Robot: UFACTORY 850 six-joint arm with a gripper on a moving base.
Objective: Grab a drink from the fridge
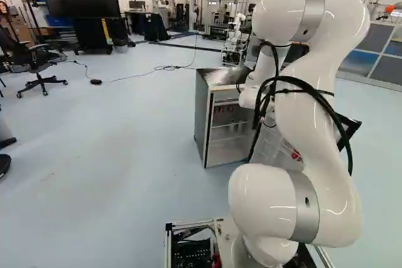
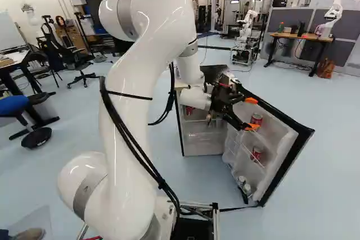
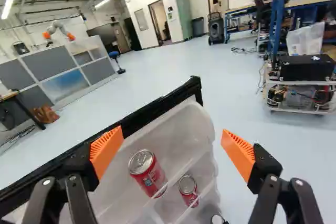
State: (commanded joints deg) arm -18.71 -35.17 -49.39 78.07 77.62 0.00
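- Fridge (image 1: 202, 114): right part is hiding behind the arm (image 1: 314, 142) in the left base view.
- Gripper (image 2: 252, 114): fingers are hiding behind the arm, same view.
- Red items (image 1: 220, 110), inside fridge: are showing too small to identify.
- Low door containers (image 2: 247, 188): are showing too small to identify.
- Fridge door (image 3: 157, 109): is running off the wrist view's edge.
- Office chair (image 1: 39, 70), far left: is running off the left base view.

Shows a white arm (image 2: 138, 77) arching toward an open mini fridge (image 2: 202, 139), with a black gripper (image 2: 251, 114), orange pads (image 2: 251, 100) spread apart, near the swung-out door (image 2: 283, 134); has an upper red can (image 2: 256, 119) and lower red can (image 2: 256, 154) inside the door, plus an office chair (image 2: 77, 58) at the right base view's left
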